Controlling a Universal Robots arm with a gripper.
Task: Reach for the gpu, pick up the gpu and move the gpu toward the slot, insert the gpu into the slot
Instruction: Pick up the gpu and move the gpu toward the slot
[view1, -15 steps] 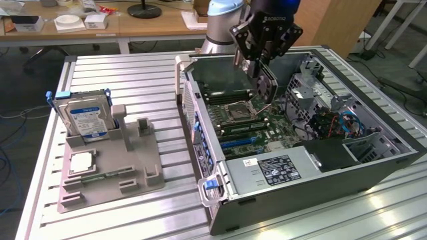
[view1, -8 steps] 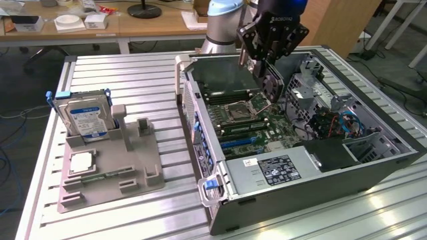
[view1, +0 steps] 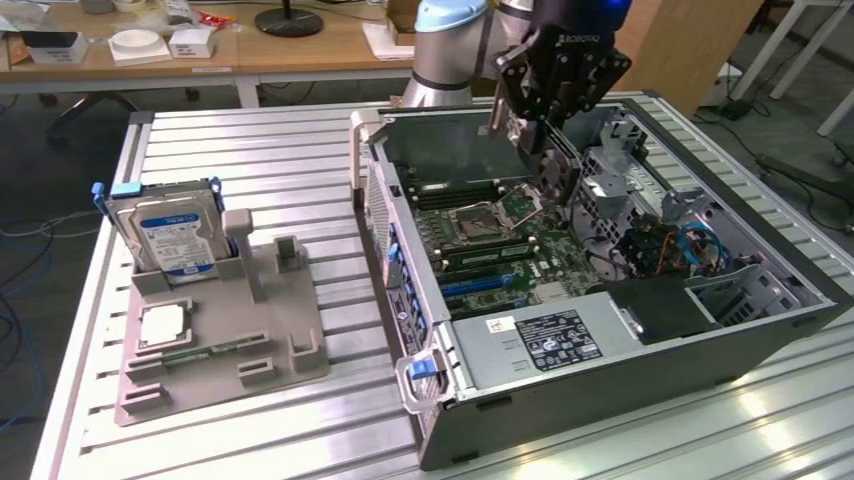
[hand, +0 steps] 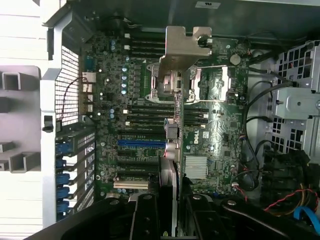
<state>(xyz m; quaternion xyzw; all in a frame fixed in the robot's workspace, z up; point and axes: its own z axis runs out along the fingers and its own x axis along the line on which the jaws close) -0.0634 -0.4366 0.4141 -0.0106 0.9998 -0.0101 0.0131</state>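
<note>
— Exterior view?
— The gripper (view1: 541, 132) is clamped on the gpu (view1: 561, 180); the card hangs upright above the motherboard (view1: 521, 250) inside the open case (view1: 601, 390).
— Wrist view?
— Its fingers (hand: 147, 215) pinch the card edge-on; the blue slot (hand: 141, 142) lies on the board beneath.

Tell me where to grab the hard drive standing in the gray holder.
Pinch the hard drive across its flat faces near the top, coming straight down: it stands upright, its lower part sunk in the gray holder.
</note>
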